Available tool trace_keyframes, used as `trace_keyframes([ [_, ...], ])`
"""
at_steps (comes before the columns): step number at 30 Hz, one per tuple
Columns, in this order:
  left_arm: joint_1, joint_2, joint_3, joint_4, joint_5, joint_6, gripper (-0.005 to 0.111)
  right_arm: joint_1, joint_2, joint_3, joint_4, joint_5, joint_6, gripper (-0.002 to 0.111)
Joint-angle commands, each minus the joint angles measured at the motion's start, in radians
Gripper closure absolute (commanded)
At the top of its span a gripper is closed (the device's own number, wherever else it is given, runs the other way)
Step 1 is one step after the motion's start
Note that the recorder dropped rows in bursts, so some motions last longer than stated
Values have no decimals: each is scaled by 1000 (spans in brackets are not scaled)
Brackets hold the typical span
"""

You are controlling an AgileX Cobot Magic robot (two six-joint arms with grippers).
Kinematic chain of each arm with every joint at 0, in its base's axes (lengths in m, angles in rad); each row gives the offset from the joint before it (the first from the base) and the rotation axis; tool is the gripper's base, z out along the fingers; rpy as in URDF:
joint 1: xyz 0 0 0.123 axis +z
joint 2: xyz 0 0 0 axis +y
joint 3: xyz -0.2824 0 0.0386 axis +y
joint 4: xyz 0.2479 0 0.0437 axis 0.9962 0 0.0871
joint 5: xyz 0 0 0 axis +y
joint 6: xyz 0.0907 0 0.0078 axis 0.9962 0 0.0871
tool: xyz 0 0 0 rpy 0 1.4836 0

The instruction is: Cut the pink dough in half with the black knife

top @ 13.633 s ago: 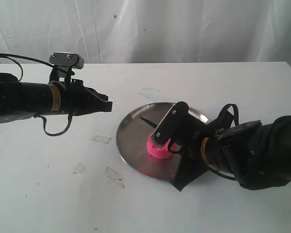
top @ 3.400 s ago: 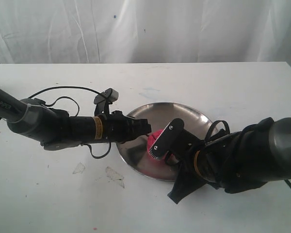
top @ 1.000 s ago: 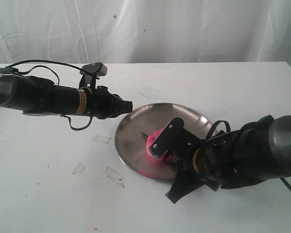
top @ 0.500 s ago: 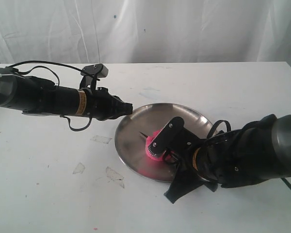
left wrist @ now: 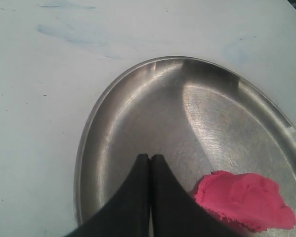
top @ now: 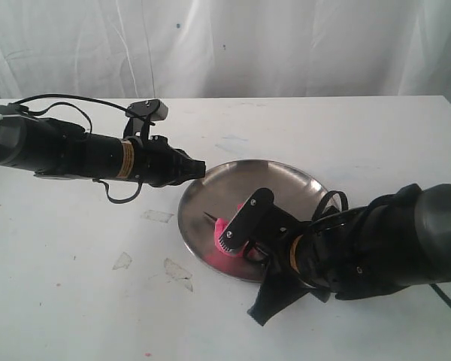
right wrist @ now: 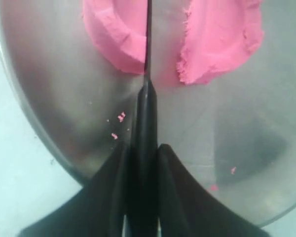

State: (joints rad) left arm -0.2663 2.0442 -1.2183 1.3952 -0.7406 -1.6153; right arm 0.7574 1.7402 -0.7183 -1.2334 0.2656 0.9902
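The pink dough lies in two chunks on the steel plate (right wrist: 64, 98): one chunk (right wrist: 113, 34) and the other chunk (right wrist: 222, 34), with a gap between them. The black knife (right wrist: 147, 98) runs through that gap, its blade touching the first chunk's cut face. My right gripper (right wrist: 143, 148) is shut on the knife's handle. In the exterior view the right gripper (top: 237, 229) hides most of the dough (top: 222, 225); the knife tip (top: 209, 217) pokes out to its left. My left gripper (top: 199, 169) is shut and empty at the plate's far left rim, with one chunk (left wrist: 246, 200) beside the left gripper (left wrist: 150, 159).
The plate (top: 210, 195) sits on a white table. Torn scraps (top: 157, 216) (top: 122, 261) (top: 179, 271) lie left of it. A black flap (top: 264, 304) hangs under the right arm. A white curtain closes off the back.
The right gripper has slid left across the plate with the knife, pushing one pink chunk with it. The left arm, which withdrew from the plate earlier, has stayed still in the last second.
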Motion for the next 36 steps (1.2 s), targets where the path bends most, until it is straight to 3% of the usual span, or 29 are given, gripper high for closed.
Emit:
trace_keyframes([
  [1,4,-13,-3,11,-1,-8,107,2,-10,-2,4,36,-21,108],
  [13,4,-13,-3,18,-27,-8,107,-2,-10,-17,-42,158,7,108],
  [36,4,-13,-3,29,-52,-8,107,-60,-2,-19,-17,77,71,108],
])
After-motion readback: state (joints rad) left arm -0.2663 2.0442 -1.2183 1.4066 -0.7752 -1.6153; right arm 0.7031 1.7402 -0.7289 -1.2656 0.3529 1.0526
